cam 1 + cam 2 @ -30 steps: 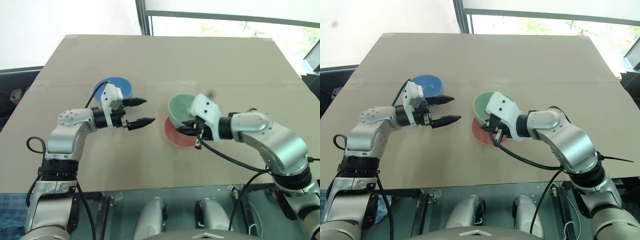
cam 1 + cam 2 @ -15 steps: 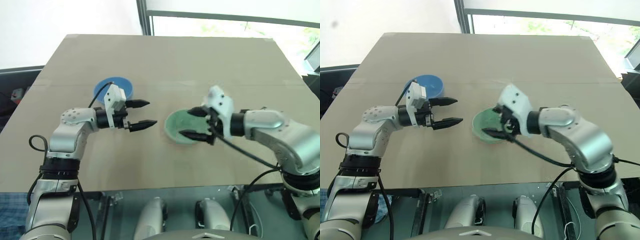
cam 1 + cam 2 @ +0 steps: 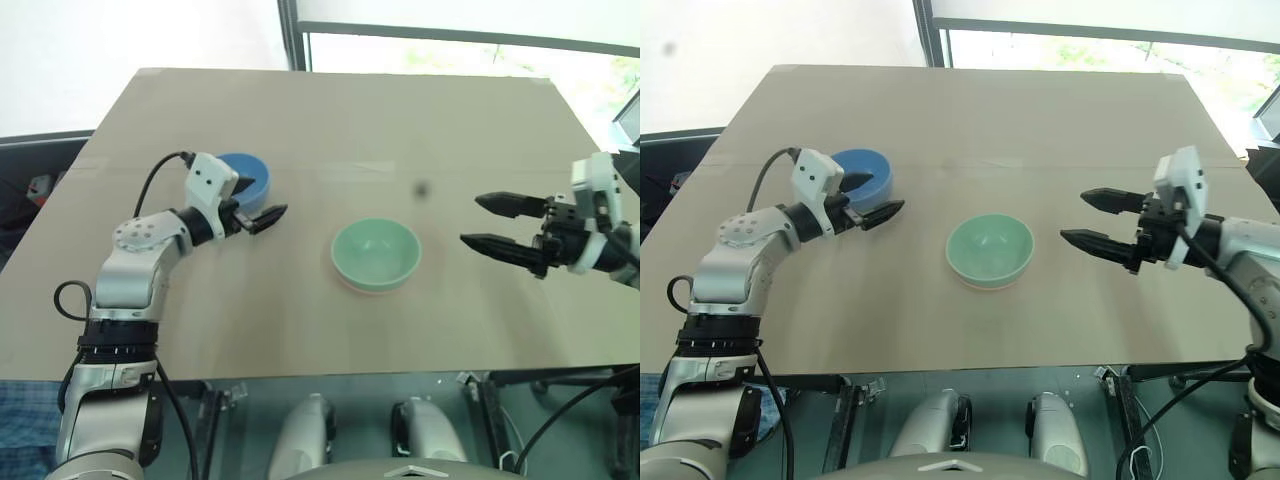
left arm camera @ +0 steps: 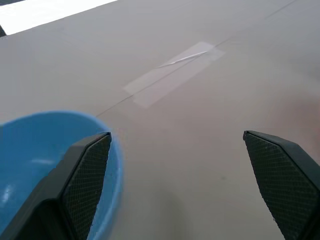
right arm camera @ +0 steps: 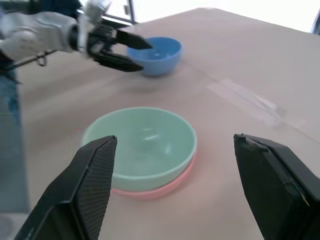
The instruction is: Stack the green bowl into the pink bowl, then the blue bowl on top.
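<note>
The green bowl (image 3: 375, 253) sits nested in the pink bowl (image 5: 165, 186), whose rim peeks out beneath it at mid-table. To their right my right gripper (image 3: 472, 220) hangs open and empty, well apart from the stack and pointing at it. The blue bowl (image 3: 247, 174) stands further left and back. My left gripper (image 3: 880, 196) is open right at it, one finger (image 4: 85, 175) over the bowl's near rim and the other beside it above the table, gripping nothing.
The bowls stand on a wide tan table (image 3: 330, 110) with a strip of clear tape (image 4: 172, 75) along a seam. A window frame (image 3: 290, 30) rises behind the far edge.
My right gripper opened, left the green bowl seated in the pink bowl and drew back to the right. My left gripper swung back and left to the blue bowl's rim.
</note>
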Robot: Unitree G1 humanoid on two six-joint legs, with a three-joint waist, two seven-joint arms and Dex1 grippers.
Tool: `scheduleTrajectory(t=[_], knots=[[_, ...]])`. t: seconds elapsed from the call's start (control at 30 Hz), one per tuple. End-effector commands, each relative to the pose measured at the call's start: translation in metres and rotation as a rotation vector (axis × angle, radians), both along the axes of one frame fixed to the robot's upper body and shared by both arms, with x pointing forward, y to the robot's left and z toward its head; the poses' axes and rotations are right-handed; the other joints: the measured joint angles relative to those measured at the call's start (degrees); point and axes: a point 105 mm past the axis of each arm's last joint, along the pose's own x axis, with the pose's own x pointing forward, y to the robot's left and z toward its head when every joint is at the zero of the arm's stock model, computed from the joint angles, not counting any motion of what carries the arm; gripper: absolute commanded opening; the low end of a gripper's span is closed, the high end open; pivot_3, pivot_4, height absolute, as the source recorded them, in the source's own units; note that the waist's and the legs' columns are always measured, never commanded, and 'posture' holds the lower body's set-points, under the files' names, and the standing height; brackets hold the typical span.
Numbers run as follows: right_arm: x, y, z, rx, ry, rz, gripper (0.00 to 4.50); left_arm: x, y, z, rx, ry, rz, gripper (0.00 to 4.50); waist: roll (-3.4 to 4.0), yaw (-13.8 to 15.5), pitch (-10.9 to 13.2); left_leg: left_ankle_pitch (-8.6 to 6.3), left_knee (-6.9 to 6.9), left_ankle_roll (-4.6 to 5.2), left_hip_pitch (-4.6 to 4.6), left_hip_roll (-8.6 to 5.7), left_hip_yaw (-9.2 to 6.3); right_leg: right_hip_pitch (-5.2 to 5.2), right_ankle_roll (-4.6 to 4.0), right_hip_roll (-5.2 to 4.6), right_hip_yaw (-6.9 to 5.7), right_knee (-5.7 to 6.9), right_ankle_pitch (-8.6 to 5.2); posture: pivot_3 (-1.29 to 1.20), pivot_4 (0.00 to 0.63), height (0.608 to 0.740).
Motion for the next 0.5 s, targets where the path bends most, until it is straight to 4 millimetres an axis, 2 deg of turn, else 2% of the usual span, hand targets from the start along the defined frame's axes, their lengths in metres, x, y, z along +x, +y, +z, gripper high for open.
scheduleTrajectory(t=[0.03, 0.23, 0.5], knots=[[-0.016, 0.002, 0.026, 0.045, -0.084, 0.104, 3.9, 0.006, 0.023, -0.004, 0.087, -0.016, 0.086, 4.5, 0.0, 0.0, 0.0, 0.0, 0.01, 0.0, 0.09, 0.0, 0.0, 0.07, 0.0, 0.0, 0.0, -0.01, 0.0, 0.0, 0.15, 0.74], [-0.021, 0.009, 0.03, 0.04, -0.097, 0.141, 3.9, 0.015, 0.041, -0.009, 0.134, -0.007, 0.151, 4.5, -0.04, 0.4, 0.0, -0.01, 0.05, 0.01, 0.0, 0.01, -0.07, 0.08, 0.0, -0.03, -0.09, 0.01, 0.0, 0.0, 0.15, 0.74], [-0.021, 0.011, 0.019, 0.007, -0.085, 0.122, 3.9, 0.029, 0.028, -0.009, 0.164, -0.022, 0.095, 4.5, -0.04, 0.3, 0.0, -0.02, 0.06, 0.03, -0.07, -0.04, -0.08, 0.09, 0.01, -0.05, -0.14, 0.02, 0.0, 0.0, 0.15, 0.74]])
